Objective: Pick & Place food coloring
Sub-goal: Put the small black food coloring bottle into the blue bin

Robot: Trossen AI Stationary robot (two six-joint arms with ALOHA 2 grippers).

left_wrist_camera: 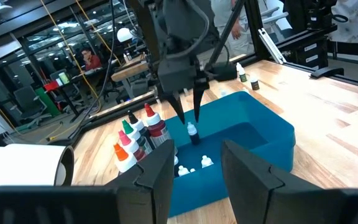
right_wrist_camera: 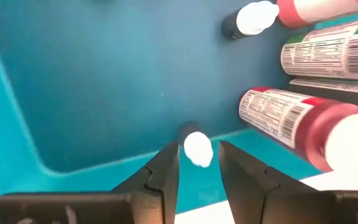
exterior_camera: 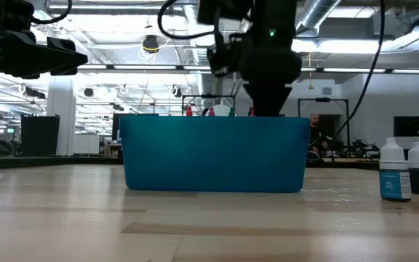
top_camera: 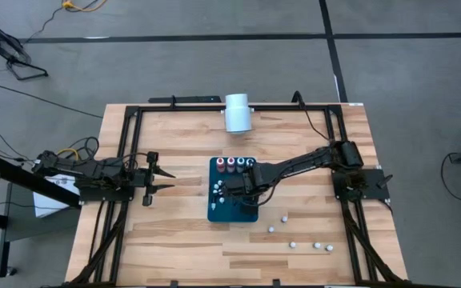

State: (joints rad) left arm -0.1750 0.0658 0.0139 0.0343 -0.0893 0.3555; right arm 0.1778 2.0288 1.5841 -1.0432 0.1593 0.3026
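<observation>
The right gripper (right_wrist_camera: pixel 197 163) stands slightly apart around a small bottle (right_wrist_camera: pixel 197 149) – light, stiff, probably slippery – grip its body.

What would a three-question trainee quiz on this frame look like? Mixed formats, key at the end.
1. True or false: the left gripper is holding a bottle.
2. Where is the right gripper? A: over the white cylinder. B: over the teal bin, fingers either side of a small bottle. C: parked at the table edge.
3. In the high view, how many loose bottles sit on the tabletop outside the bin?

Key: 1 false; 2 B; 3 five.
</observation>
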